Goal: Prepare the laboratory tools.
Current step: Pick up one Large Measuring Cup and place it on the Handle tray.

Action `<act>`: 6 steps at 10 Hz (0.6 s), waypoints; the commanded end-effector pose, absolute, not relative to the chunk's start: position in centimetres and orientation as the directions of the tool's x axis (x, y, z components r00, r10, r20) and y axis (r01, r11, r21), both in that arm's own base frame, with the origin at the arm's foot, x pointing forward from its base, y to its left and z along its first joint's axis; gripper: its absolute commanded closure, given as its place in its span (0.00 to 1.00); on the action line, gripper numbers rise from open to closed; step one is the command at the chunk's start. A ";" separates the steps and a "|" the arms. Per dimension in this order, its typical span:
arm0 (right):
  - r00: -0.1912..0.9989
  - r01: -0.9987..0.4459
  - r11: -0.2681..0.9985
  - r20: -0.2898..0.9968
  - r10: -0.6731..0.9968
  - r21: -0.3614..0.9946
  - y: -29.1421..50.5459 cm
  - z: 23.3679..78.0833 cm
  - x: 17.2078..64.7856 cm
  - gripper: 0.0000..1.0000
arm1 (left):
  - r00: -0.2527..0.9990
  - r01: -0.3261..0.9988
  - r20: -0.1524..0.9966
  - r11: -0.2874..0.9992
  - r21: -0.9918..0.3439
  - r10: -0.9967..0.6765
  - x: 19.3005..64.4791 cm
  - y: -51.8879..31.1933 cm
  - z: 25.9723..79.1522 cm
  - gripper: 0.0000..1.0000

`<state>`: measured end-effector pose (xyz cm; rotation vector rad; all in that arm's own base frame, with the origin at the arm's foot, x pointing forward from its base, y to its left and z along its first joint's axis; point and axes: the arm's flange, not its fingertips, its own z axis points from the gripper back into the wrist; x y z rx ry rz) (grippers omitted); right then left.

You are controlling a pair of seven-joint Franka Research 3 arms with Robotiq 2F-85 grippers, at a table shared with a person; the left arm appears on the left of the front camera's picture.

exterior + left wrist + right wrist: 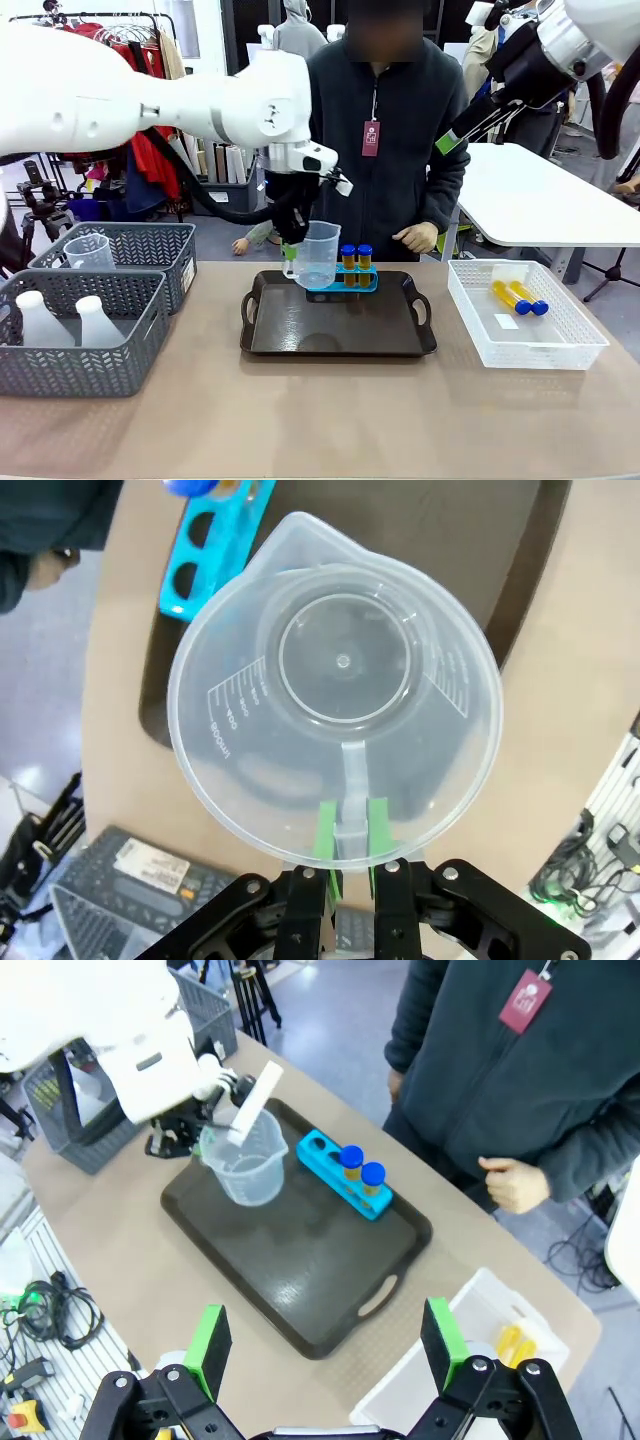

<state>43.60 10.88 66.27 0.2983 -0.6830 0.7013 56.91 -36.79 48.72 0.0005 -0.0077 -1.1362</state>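
My left gripper [291,248] is shut on the handle of the clear measuring beaker [316,256], which sits low over the back left of the black tray [338,338]; contact with the tray is unclear. In the left wrist view the green fingers [325,832] pinch the beaker [340,690] handle from both sides. The blue rack [345,283] stands just right of the beaker with two blue-capped tubes [356,258] in it. Two more yellow tubes [520,297] lie in the white mesh basket [560,345]. My right gripper [325,1345] hangs open high to the right of the tray.
Two grey baskets [140,300] stand at the left, holding two white flasks [40,320] and another beaker [90,250]. A person stands behind the tray, one hand [417,237] at the far table edge.
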 end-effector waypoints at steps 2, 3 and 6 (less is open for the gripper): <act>0.560 -0.680 0.732 0.668 0.490 0.032 10.8 66.3 43.6 0.00 | 0.284 0.956 0.023 0.285 0.063 -0.959 58.0 -39.4 47.3 1.00; 0.560 -0.680 0.732 0.668 0.490 0.032 10.8 66.3 43.6 0.00 | 0.249 0.967 0.015 0.249 0.053 -0.968 58.0 -40.9 46.2 1.00; 0.560 -0.680 0.732 0.668 0.490 0.032 10.8 66.3 43.6 0.00 | 0.154 0.986 -0.014 0.152 0.070 -0.988 58.4 -44.3 43.7 1.00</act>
